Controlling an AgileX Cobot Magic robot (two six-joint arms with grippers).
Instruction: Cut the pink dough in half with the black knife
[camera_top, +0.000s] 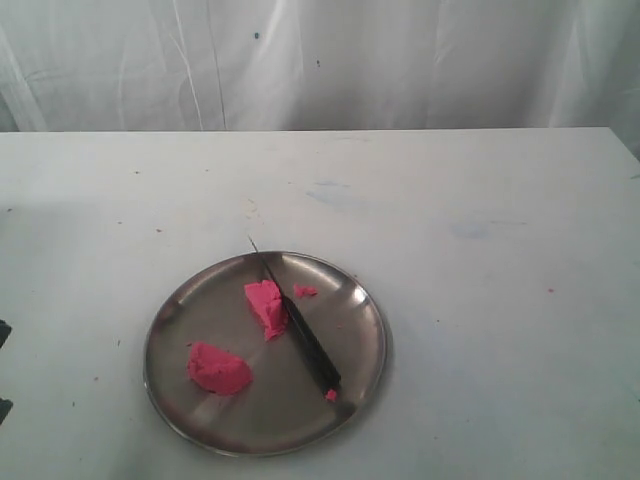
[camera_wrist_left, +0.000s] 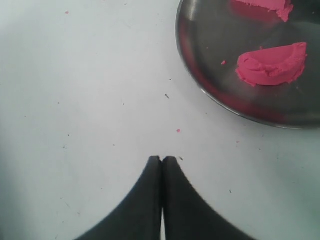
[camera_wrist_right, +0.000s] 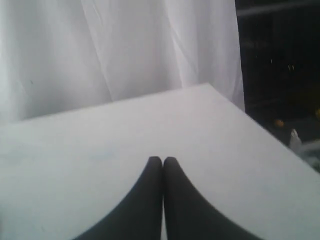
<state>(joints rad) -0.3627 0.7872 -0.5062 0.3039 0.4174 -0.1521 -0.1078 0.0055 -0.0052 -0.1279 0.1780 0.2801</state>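
The pink dough lies in two chunks on a round steel plate (camera_top: 170, 320): one chunk (camera_top: 218, 369) at the plate's front left, the other (camera_top: 266, 305) near its middle. The black knife (camera_top: 305, 335) rests on the plate beside the middle chunk, its tip over the far rim. In the left wrist view one chunk (camera_wrist_left: 272, 65) shows whole and the other (camera_wrist_left: 265, 6) is cut off at the frame edge. My left gripper (camera_wrist_left: 162, 159) is shut and empty over bare table beside the plate. My right gripper (camera_wrist_right: 162, 160) is shut and empty over bare table, away from the plate.
Small pink crumbs (camera_top: 305, 291) lie on the plate, and one (camera_wrist_left: 178, 131) on the table by the left gripper. A white curtain (camera_top: 320, 60) hangs behind the white table. The table's corner and edge (camera_wrist_right: 225, 100) show in the right wrist view.
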